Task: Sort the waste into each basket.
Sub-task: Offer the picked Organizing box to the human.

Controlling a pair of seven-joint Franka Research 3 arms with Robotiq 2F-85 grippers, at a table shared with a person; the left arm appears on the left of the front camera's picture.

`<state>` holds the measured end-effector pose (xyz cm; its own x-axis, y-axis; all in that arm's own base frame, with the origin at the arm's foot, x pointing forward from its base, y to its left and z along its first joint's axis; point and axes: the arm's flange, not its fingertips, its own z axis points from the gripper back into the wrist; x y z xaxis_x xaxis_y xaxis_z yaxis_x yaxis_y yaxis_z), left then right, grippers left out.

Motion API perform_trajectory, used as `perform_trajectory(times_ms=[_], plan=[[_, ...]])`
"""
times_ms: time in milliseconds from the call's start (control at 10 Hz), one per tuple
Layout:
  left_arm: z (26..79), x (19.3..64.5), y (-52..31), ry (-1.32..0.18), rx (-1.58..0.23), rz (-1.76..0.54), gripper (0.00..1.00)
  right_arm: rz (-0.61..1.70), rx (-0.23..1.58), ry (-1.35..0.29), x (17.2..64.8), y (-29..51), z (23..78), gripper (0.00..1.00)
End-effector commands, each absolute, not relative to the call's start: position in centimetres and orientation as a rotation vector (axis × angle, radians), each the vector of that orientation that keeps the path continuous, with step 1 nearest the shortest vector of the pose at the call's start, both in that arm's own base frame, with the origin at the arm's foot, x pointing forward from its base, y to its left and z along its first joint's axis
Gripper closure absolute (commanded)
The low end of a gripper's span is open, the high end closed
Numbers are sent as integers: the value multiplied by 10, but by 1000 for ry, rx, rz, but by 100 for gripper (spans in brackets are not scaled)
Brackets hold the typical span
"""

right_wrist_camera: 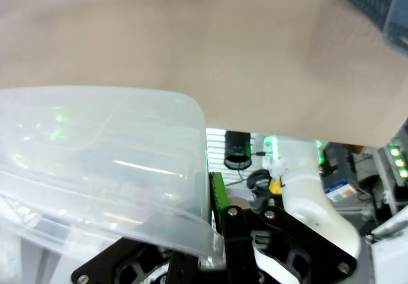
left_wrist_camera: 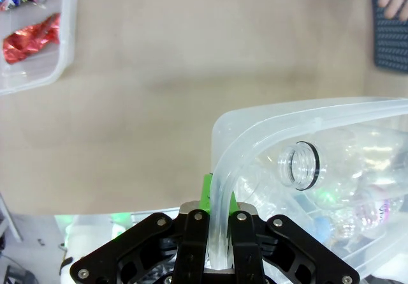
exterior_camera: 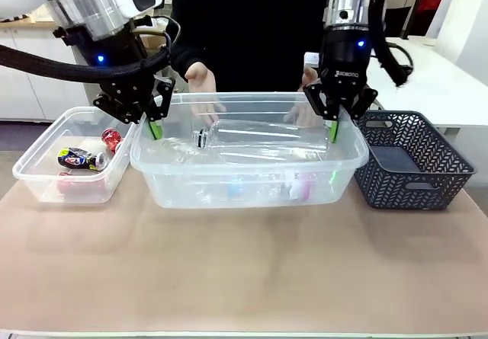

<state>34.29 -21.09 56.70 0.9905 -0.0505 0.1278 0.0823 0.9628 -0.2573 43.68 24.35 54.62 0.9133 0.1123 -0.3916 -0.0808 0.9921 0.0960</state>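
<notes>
1. The large clear basket (exterior_camera: 248, 173) is held up above the middle of the table (exterior_camera: 244, 270), its long axis running left to right across the front view; both arms hold it by its short ends.
2. The left tool (exterior_camera: 155, 128) is clamped shut on the left rim of the large clear basket; in the left wrist view (left_wrist_camera: 215, 233) the curved lip passes between its green pads (left_wrist_camera: 205, 191), near a rounded corner.
3. The right tool (exterior_camera: 333, 129) is closed on the basket's right rim; in the right wrist view (right_wrist_camera: 213, 233) the lip of a rounded corner lies against a green pad (right_wrist_camera: 217, 191).
4. A clear plastic bottle (exterior_camera: 259, 137) lies on its side on top of the basket's contents, long axis along the basket's length, open capless neck (left_wrist_camera: 299, 164) pointing toward the left tool; more clear bottles (left_wrist_camera: 357, 194) lie beneath it, their directions hard to tell.
5. A smaller clear basket (exterior_camera: 72, 160) stands just left of the large one, holding crushed cans, one blue-printed can (exterior_camera: 80, 158) and a red can (exterior_camera: 111, 138); the red one is tilted.
6. A dark lattice basket (exterior_camera: 412, 160) stands just right of the large basket.
7. The person's hands (exterior_camera: 200, 80) rest at the far rim of the large basket.
</notes>
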Motion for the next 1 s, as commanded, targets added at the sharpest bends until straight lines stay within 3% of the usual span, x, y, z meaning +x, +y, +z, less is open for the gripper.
perform_trajectory(times_ms=[0,300,600,900], plan=[[600,400,-205,-100,-269,-74,95,123,132,490,513,253,568,96],[632,495,-181,-121,-309,-19,95,87,146,519,597,264,571,96],[606,556,-161,-18,-297,64,95,75,184,520,611,261,557,96],[576,570,-159,37,-323,95,95,27,229,516,608,238,544,96]])
